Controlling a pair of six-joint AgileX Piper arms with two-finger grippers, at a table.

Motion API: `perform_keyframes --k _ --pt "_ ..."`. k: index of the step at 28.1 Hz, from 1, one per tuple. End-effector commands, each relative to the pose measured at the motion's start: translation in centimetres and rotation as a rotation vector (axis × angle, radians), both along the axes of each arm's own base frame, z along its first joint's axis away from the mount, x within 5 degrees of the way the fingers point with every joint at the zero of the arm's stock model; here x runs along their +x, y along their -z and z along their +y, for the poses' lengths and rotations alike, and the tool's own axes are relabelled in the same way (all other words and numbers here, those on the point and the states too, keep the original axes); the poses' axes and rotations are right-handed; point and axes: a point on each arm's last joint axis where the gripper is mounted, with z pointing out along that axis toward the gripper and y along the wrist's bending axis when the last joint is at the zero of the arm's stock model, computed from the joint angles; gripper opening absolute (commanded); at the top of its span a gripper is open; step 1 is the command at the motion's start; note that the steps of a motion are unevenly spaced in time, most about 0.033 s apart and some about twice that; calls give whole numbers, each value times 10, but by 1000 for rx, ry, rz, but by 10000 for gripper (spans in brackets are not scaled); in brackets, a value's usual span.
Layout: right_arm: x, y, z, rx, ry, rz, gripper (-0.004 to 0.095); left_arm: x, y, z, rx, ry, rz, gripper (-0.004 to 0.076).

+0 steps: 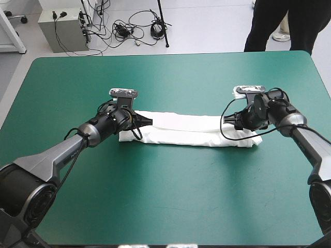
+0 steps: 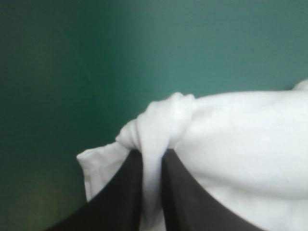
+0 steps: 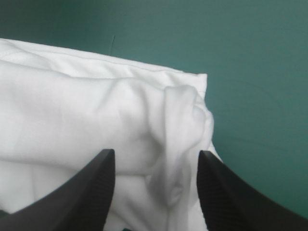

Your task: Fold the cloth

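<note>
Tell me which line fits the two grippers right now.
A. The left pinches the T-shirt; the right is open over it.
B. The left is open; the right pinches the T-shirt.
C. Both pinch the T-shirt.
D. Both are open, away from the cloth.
D: the left gripper has its black fingers slightly open above the white T-shirt, while the right gripper has its fingers apart over the cloth.

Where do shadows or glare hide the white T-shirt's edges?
High view: even light, no glare on the white folded T-shirt. Left wrist view: the teal-green table cover darkens beside the cloth below the left gripper. Right wrist view: only soft crease shadows at the open right gripper.
</note>
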Motion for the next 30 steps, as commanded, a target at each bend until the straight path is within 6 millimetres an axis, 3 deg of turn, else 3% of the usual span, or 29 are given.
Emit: perform_keyframes --k 1,3,6,17,24,27,30 --pt "-2 -49 -3 0 -9 -91 571 -8 -38 7 -11 -14 -68 116" --pt "-6 -70 -5 7 -8 -137 571 -15 -53 12 -5 -3 -97 116" --pt "-13 -85 -7 -2 -9 -175 571 -22 -67 15 -14 12 -130 116" --pt "-37 -106 -13 -9 -4 -180 567 -49 -97 17 -88 126 -118 162" --pt "-64 -134 -32 -140 34 -247 567 -87 -122 -7 -253 422 -91 179" --pt "-80 -149 -43 -196 87 -301 567 -97 -131 -17 -327 478 -88 136" --pt "-98 -163 -52 -229 139 -334 567 -100 -143 -22 -325 521 -105 -4"
